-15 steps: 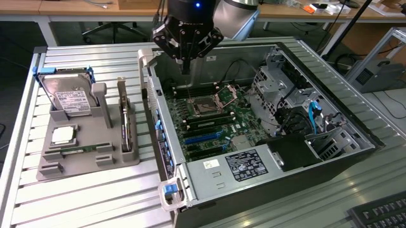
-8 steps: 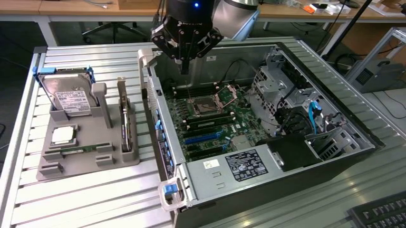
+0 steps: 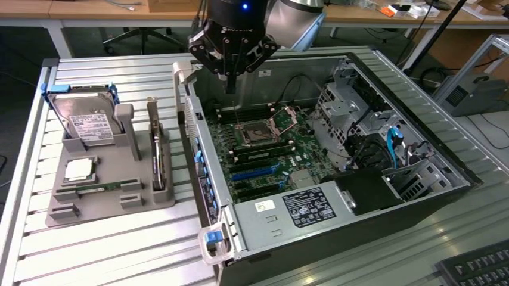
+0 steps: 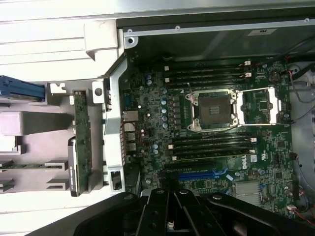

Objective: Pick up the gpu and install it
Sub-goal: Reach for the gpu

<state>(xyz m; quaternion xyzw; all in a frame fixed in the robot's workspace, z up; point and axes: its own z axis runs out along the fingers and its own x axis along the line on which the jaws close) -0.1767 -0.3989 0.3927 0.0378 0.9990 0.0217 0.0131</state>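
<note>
The slatted bench (image 3: 104,250) carries an open computer case (image 3: 199,137), its motherboard (image 3: 298,146) facing up. The arm (image 3: 294,18) comes down over the case's far end, and the tool (image 3: 230,88) points straight down, its fingers pressed together on nothing. On the exterior view's left a grey holder (image 3: 104,205) carries the hard drive (image 3: 89,122) and the gpu (image 3: 157,155), which stands on edge in its slot, untouched. The labels on the drive and the power supply (image 3: 286,217) are too small to read (the wrist view, looking straight down, brings out white lettering by the blue slot (image 4: 202,174), seemingly "DELL")
</note>
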